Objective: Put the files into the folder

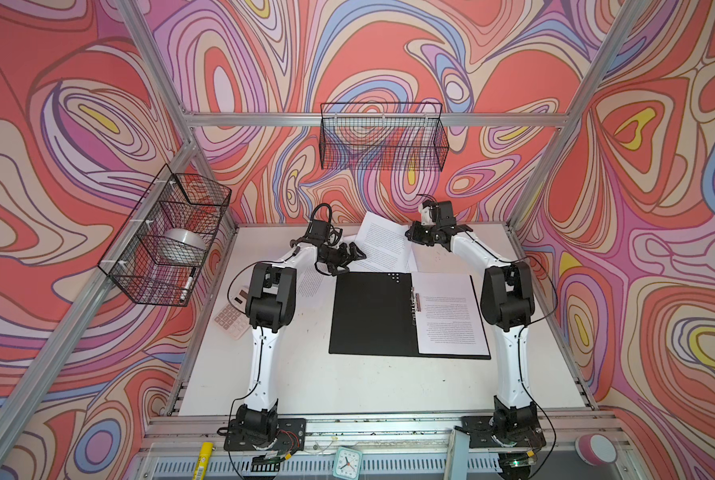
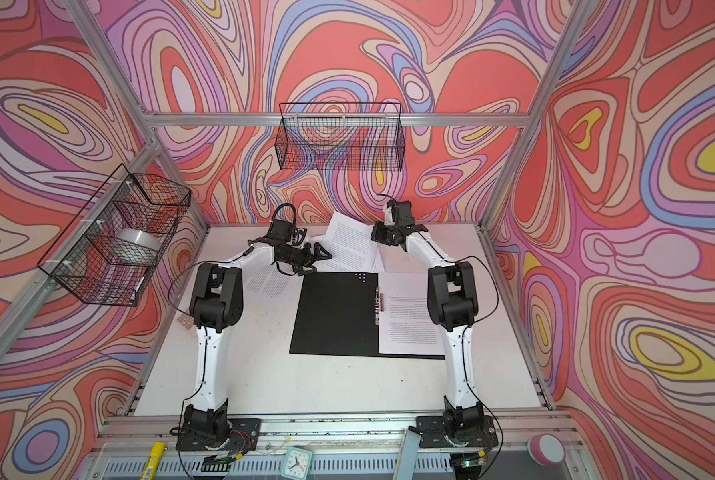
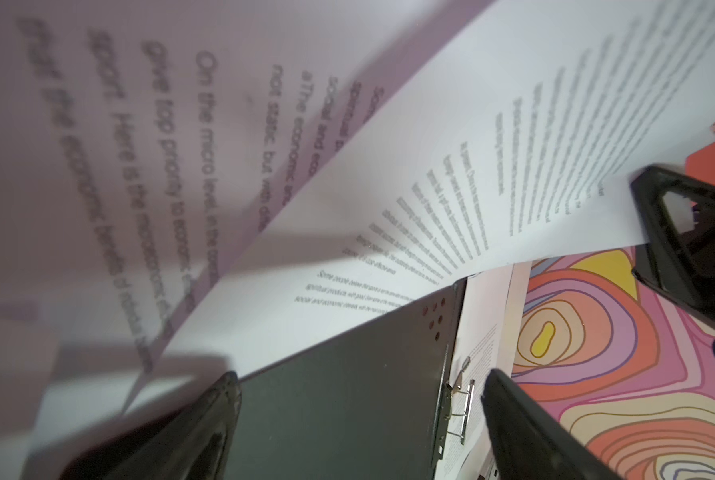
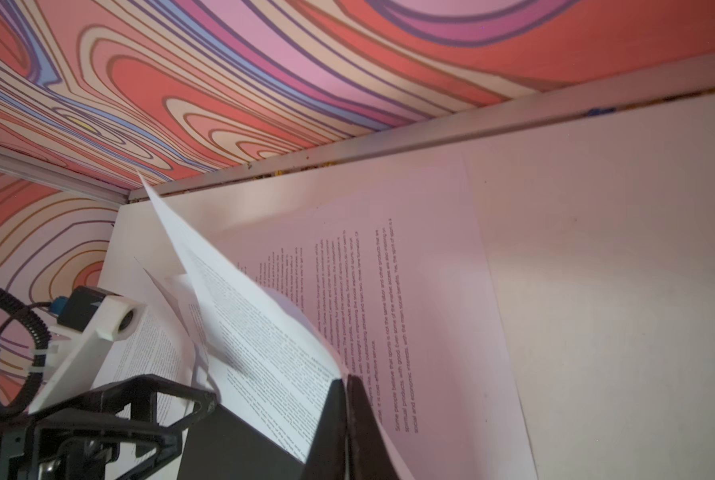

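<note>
The folder (image 1: 372, 316) lies open on the table, black inside up, with its metal spine clip (image 1: 416, 297) down the middle. One of the files (image 1: 447, 316) rests on its right half. My right gripper (image 1: 409, 235) is shut on the edge of a printed sheet (image 1: 383, 245), which rises curved off the table behind the folder; the right wrist view shows the jaws (image 4: 345, 415) pressed on that sheet (image 4: 256, 340). My left gripper (image 1: 352, 261) stands open by the folder's far left corner, nothing between its fingers (image 3: 206, 428). More files (image 1: 312, 286) lie flat beneath (image 4: 410, 291) and by the left arm.
A beige calculator (image 1: 233, 316) lies at the table's left edge beside the left arm. Wire baskets hang on the left wall (image 1: 164, 245) and back wall (image 1: 383, 137). The back rail (image 4: 430, 133) runs close behind the lifted sheet. A small clock (image 1: 347, 461) sits on the front ledge.
</note>
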Controlling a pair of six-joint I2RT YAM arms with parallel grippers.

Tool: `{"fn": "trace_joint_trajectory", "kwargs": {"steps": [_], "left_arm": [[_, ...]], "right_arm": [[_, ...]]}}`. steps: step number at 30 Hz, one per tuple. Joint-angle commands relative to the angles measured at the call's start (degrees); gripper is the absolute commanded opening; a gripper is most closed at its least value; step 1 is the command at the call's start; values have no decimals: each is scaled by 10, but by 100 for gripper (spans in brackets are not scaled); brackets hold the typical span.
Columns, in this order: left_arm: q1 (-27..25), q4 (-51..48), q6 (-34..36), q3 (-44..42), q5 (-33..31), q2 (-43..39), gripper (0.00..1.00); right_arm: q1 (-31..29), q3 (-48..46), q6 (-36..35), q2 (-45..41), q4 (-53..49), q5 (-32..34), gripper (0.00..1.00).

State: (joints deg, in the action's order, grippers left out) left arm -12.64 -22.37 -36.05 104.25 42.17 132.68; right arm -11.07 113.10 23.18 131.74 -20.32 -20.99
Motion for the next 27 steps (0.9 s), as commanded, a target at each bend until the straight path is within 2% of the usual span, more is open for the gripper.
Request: {"fn": "trace_joint_trajectory", "kwargs": {"steps": [1,9,18,22,27], "left_arm": [[3,-17,-4,-7,18,-72,95],[3,-27,3,-68,-13,-172,99],[2,-3,3,-204,-27,-276,100],[-4,9,-6,-205,-21,-248,100],[-13,22,-28,-127,-9,-157,100]], "right_arm": [[3,34,-5,18,-18,-5,0],[6,49,3,11,-29,-33,0],[12,8,5,30,-22,-31,0],[14,-1,10,41,-15,-28,4],[21,12,21,68,-6,-43,6]]}}
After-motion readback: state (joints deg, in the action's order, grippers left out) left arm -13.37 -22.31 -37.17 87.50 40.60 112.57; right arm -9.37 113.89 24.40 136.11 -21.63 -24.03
